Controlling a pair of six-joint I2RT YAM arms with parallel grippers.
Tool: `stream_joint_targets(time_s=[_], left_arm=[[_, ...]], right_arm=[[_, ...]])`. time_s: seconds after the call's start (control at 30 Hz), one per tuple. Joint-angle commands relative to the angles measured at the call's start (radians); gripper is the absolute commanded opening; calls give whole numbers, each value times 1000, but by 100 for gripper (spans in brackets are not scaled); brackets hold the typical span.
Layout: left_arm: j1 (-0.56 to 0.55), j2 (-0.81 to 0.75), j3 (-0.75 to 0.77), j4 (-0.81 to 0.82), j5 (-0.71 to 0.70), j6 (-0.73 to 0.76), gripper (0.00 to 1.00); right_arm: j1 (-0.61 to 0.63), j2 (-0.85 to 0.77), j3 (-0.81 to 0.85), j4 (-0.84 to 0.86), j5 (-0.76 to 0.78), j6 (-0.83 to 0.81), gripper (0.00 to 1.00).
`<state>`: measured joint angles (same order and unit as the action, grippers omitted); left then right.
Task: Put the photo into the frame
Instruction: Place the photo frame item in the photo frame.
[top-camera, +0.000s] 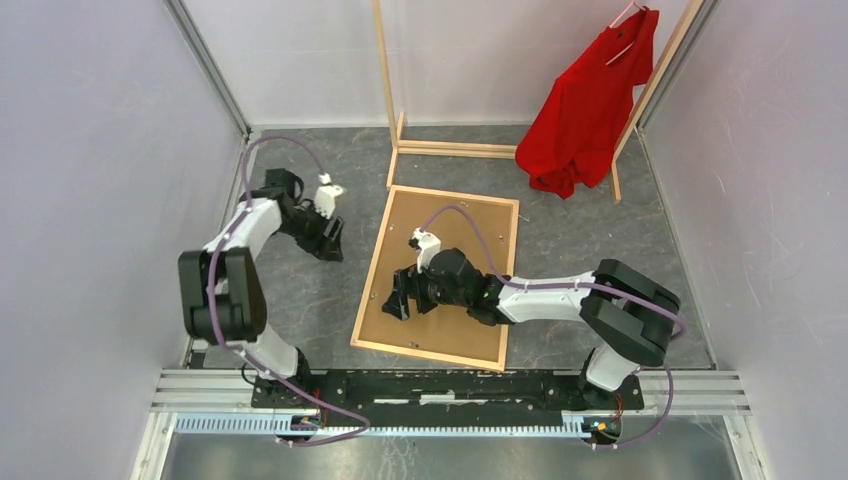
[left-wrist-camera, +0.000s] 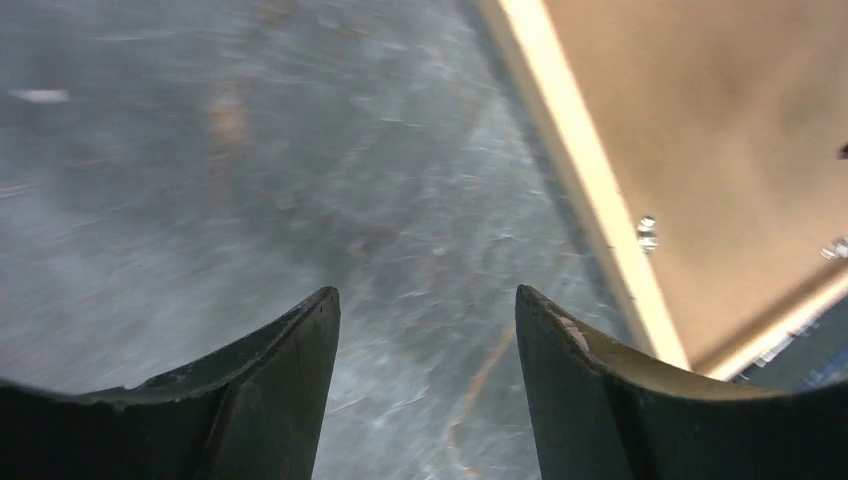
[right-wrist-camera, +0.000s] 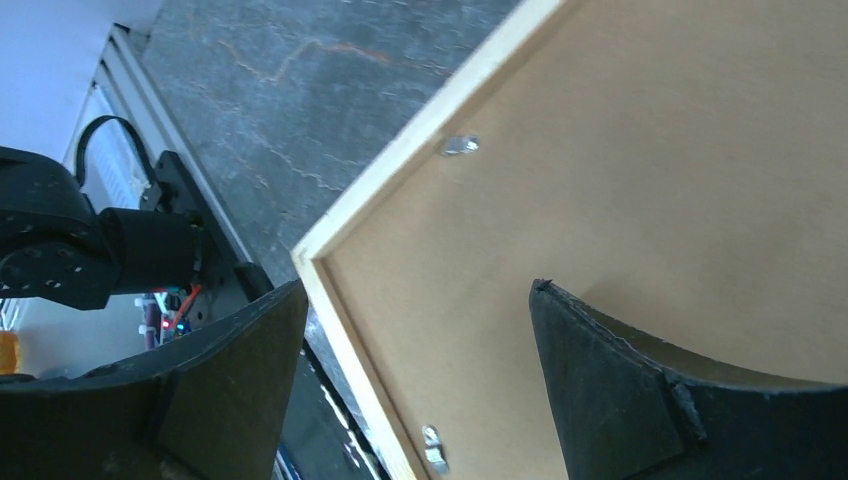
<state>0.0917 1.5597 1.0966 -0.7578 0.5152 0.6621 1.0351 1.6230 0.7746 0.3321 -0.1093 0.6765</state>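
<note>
The frame (top-camera: 372, 268) of light wood lies flat on the dark table, and a brown backing board (top-camera: 450, 330) fills it. The photo is out of view. My right gripper (top-camera: 397, 300) hovers over the frame's near-left part. In the right wrist view it (right-wrist-camera: 420, 285) stands open above the board (right-wrist-camera: 650, 150) and the frame's corner rim (right-wrist-camera: 430, 122), with nothing between its fingers. My left gripper (top-camera: 332, 245) is over bare table to the left of the frame. It (left-wrist-camera: 428, 292) is open and empty, with the frame's rim (left-wrist-camera: 590, 190) off to its right.
A wooden clothes rack (top-camera: 455, 148) with a red shirt (top-camera: 590, 100) stands at the back right, just beyond the frame. Small metal clips (right-wrist-camera: 459, 145) sit along the board's edge. Walls close in left, right and back. The arms' base rail (top-camera: 450, 385) runs along the near edge.
</note>
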Motion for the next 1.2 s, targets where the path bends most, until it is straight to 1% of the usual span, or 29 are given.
stream_joint_targets(time_s=[0.0,0.07,0.1,0.2,0.27,0.3,0.4,0.57,0.83,0.87,0.93,0.97,1.03,1.07,1.13,1.17], left_arm=[[-77,72,22,-137,141,-35,71],[-128,101,25,-126,160,-43,69],[-139,122,30,-123,171,-47,67],[-166,204,56,-136,201,-40,53],[-188,240,63,-137,180,-36,41],[-193,250,60,-137,174,-25,37],[-204,270,51,-136,185,5,34],[-210,300,55,-136,199,26,29],[-210,332,51,-136,202,44,19],[-210,333,51,-136,199,45,18],[-210,334,52,-136,192,46,16],[-210,334,51,-135,189,47,16],[-210,335,49,-133,185,45,14],[-210,335,47,-132,181,45,13],[-210,336,41,-122,170,40,11],[-210,335,39,-117,165,38,11]], right_arm=[[68,57,57,205,63,-7,88],[84,95,84,209,65,-10,87],[89,117,92,220,63,-1,85],[98,169,104,255,48,21,82],[101,191,106,271,48,29,82],[102,201,107,278,47,32,82],[101,236,129,276,30,41,81],[102,276,136,288,18,62,71],[102,323,182,261,15,67,68],[95,322,189,242,21,58,66],[74,296,190,208,34,21,54],[67,274,195,173,47,-24,45],[67,214,191,96,101,-141,33],[68,180,168,90,131,-198,23],[70,125,102,101,176,-279,11],[73,107,77,110,195,-312,8]])
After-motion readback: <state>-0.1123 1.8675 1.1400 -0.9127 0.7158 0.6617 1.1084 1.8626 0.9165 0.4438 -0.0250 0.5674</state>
